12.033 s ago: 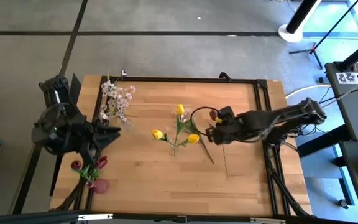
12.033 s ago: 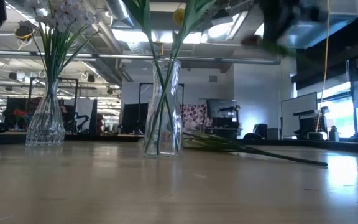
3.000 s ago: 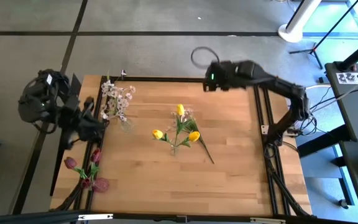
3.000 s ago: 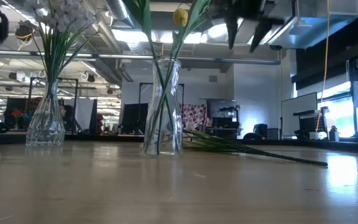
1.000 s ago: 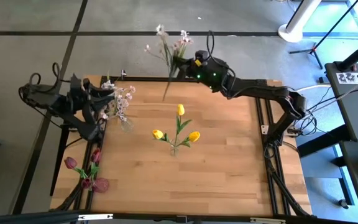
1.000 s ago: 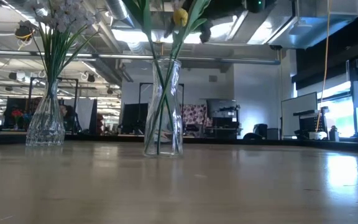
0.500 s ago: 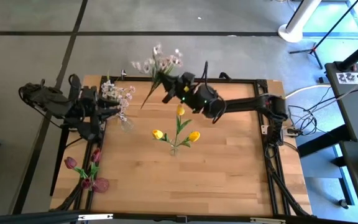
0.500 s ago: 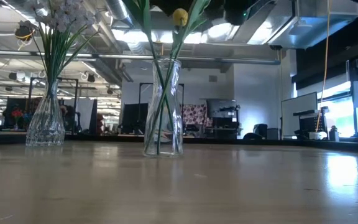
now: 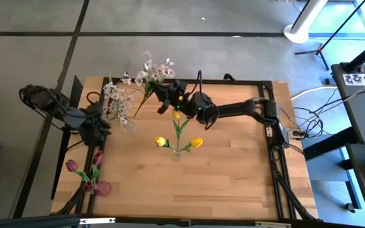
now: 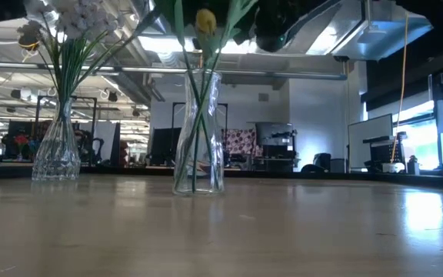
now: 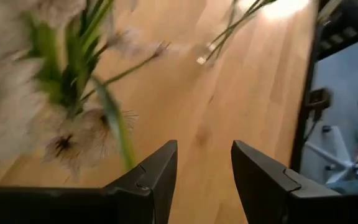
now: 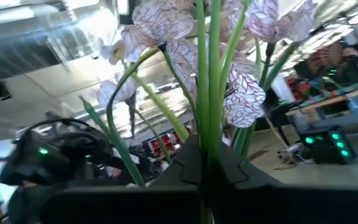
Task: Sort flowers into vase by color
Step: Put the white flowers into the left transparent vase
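A white-pink spray is held clamped by the right gripper above the table's far edge, tilted toward the white-blossom vase. Stems are seen pinched betw. the fingers in the right wrist view. The yellow tulips stand in the mid vase. Left gripper, fingers apart w/ nothing held, is kept beside the white-blossom vase. Dark red blooms are seen at the table's near-left corner.
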